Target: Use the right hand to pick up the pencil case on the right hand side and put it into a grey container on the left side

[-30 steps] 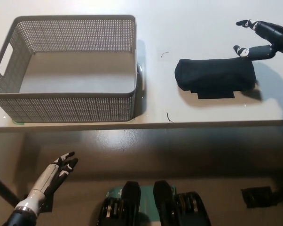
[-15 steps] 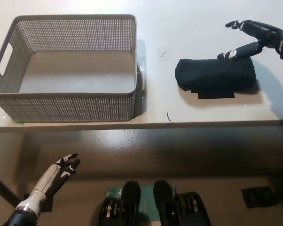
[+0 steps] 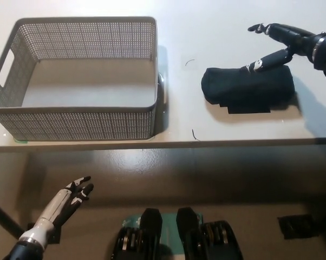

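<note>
Head view, right hand [image 3: 285, 43] fingers spread wide over black pencil case [image 3: 247, 87], grey container [image 3: 76, 78] well apart

Right robot hand [image 3: 285, 43] spread above pencil case [image 3: 248, 87]; grey container [image 3: 76, 115] at left.

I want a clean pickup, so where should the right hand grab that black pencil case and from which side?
Probably across the middle of the pencil case, from above. It lies flat with its long axis left-right, so its short width fits between the fingers. The open right hand hovers over its far edge.
</note>
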